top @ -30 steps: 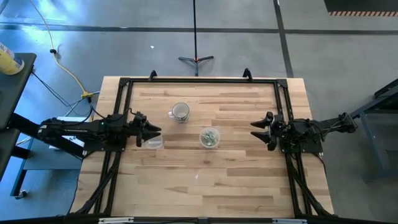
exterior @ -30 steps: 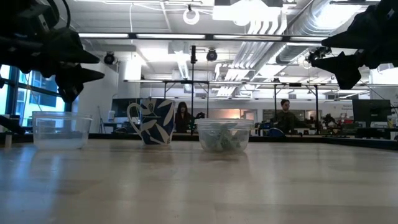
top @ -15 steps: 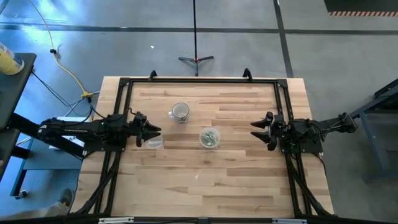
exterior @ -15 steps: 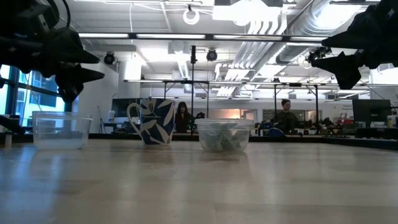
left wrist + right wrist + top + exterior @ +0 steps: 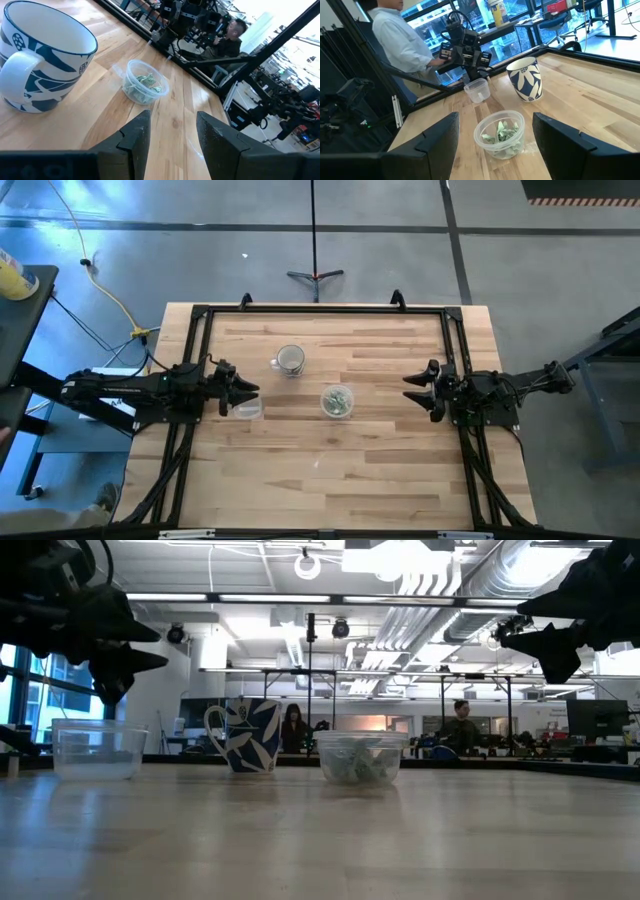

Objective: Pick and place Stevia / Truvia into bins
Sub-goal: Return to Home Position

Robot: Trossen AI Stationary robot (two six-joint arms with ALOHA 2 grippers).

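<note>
The pale green and white Stevia sachets (image 5: 502, 132) lie heaped inside the round see-through tub (image 5: 337, 401), which stands near the table's middle (image 5: 360, 757). The squarish see-through tub (image 5: 249, 410) stands to its left and seems to hold a small white thing. My left gripper (image 5: 247, 391) hovers open above the table just beyond the squarish tub, pointing right; its wrist view shows the round tub (image 5: 146, 87) ahead. My right gripper (image 5: 410, 388) hovers open to the right of the round tub, pointing left (image 5: 495, 119).
A blue-and-white patterned mug (image 5: 290, 360) stands on the far side of the two tubs (image 5: 248, 735). A black frame (image 5: 320, 308) runs along the table's far edge and sides. A person in a pale shirt (image 5: 405, 45) shows beyond the table's left side.
</note>
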